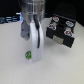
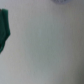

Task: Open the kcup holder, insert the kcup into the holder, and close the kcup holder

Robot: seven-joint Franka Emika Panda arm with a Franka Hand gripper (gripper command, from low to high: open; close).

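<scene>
In the exterior view the kcup holder is a black box on the white table at the exterior view's right, with several pods with dark, red and white tops on its top. Its front panels look shut. The kcup, a tiny pod with a green and blue top, sits on the table apart from the holder. My white arm comes down from above, and its lower end, the gripper, is right beside the kcup. The jaws are too blurred to read. The wrist view shows no fingers and no kcup.
The white table fills both views. A dark shape sits at the edge of the wrist view; I cannot tell what it is. Dark clutter lies beyond the table's far edge.
</scene>
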